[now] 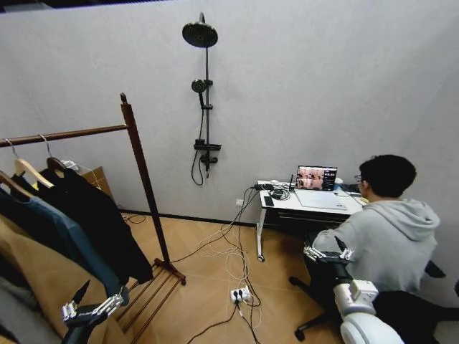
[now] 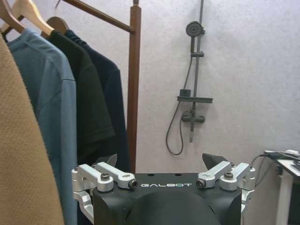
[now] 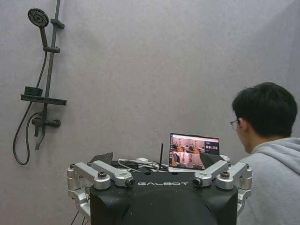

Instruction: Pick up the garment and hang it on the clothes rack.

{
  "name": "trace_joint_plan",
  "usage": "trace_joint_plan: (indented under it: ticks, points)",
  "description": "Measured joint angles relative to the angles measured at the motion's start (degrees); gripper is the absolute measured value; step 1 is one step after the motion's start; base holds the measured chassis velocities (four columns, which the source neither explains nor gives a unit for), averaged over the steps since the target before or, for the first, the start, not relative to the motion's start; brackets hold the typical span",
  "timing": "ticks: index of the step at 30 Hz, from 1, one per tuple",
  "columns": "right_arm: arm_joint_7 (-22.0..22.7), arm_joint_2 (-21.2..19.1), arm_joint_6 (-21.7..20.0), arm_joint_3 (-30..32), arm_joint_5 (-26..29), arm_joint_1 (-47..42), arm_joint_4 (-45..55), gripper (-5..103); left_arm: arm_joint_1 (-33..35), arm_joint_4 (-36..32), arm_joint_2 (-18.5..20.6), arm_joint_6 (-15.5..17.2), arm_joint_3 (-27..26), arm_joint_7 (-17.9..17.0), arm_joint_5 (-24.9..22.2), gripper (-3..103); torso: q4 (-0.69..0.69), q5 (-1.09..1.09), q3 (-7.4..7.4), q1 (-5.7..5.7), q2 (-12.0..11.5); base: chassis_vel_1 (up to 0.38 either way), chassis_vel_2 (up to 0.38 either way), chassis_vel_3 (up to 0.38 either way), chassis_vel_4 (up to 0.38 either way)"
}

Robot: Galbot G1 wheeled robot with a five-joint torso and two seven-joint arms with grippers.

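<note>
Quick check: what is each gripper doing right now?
Left gripper: open, holding nothing, low beside the hanging coats.
Right gripper: open, holding nothing, out toward the desk side.

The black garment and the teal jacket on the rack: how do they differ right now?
The black garment hangs nearest the rack's upright; the teal jacket hangs next to it, farther from the upright. The garment is plain matte black, the jacket blue-teal. Both hang from wooden hangers on the rail, untouched by the open left gripper.
</note>
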Motion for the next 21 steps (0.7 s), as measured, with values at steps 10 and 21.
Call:
trace_joint_plan:
  ticks: [10, 21]
  points:
    - [0.0, -0.5, -0.3, -0.8, 0.2, 1.0, -0.4, 100, 0.0, 0.0, 0.0, 0.0, 0.0, 0.0, 0.0, 100, 0.02, 0.0, 0.01, 0.01, 0.0, 0.031, -0.188, -0.178, 0.036]
    - [0.1, -0.9, -0.1, -0.8, 0.4, 1.5, -1.8, 100, 0.0, 0.0, 0.0, 0.0, 0.0, 0.0, 0.0, 100, -0.01, 0.02, 0.01, 0.02, 0.0, -0.01, -0.214, -0.209, -0.012]
